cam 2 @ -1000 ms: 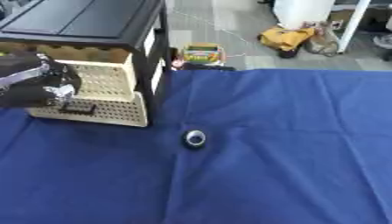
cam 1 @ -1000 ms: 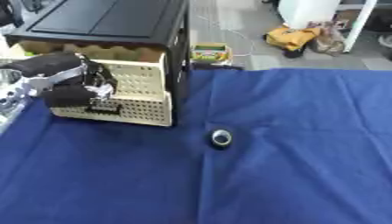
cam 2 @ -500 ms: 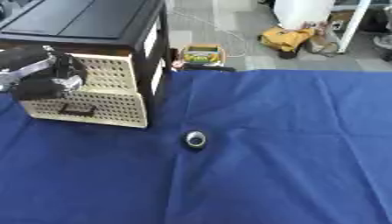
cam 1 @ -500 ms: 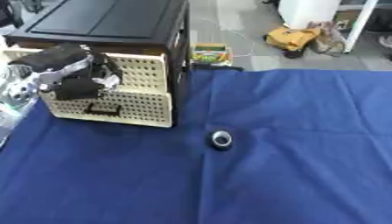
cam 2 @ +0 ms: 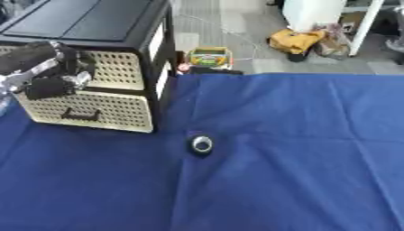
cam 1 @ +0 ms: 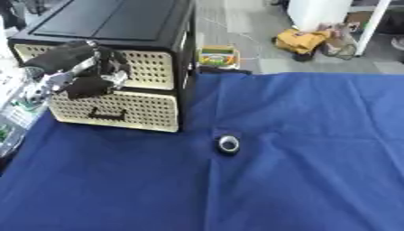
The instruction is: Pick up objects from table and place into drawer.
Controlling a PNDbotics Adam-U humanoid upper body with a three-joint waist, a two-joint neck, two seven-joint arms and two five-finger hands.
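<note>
Here, looking down on a table draped in a blue cloth (cam 1: 300, 158). Standing at the far left: a black drawer cabinet (cam 1: 118, 27) with two cream perforated drawer fronts, one above the other. Hovering in front of the upper drawer (cam 1: 150, 70): the left hand (cam 1: 83, 72), black with silver joints, reaching in from the left edge. Curling inward, its fingers, though whether closing on the drawer front or on nothing cannot be told from either view. Sitting closed beneath it: the lower drawer (cam 1: 118, 110), with a dark handle near its middle. Lying on the cloth near the cabinet's front right corner, apart from it: a small round black object with a pale centre (cam 1: 229, 144), resting along a crease in the fabric. Not showing anywhere: the right hand. Lying beyond the table's far edge, on a grey floor: a small colourful box (cam 1: 218, 56) just behind the cloth, and a yellow bundle (cam 1: 304, 40) further right.
</note>
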